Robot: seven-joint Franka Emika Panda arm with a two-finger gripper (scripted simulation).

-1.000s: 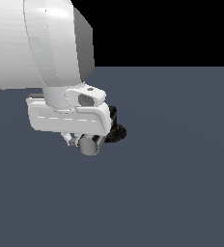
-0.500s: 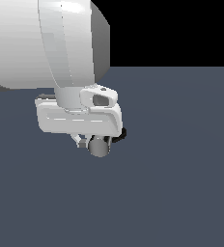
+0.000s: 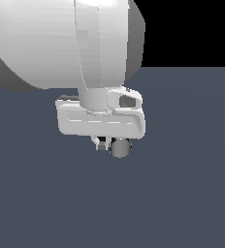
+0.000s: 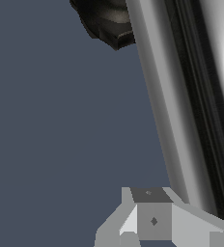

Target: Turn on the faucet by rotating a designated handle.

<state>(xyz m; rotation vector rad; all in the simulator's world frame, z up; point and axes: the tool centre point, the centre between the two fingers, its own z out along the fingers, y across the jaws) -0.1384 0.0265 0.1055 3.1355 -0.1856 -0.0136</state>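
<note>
**Gripper low over the handle**

The gripper (image 3: 106, 144) hangs just above the handle (image 3: 120, 147), whose round end shows right beside one finger (image 4: 152, 219). The faucet (image 4: 106, 21) base lies beyond that finger. Whether the fingers are apart or clamped cannot be told.

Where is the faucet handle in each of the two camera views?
Exterior view: only the handle's round grey end shows, just under the white gripper body, near the picture's middle.
Wrist view: the handle is the long shiny bar running beside a white finger.
Shared landmark: the grey floor.
</note>
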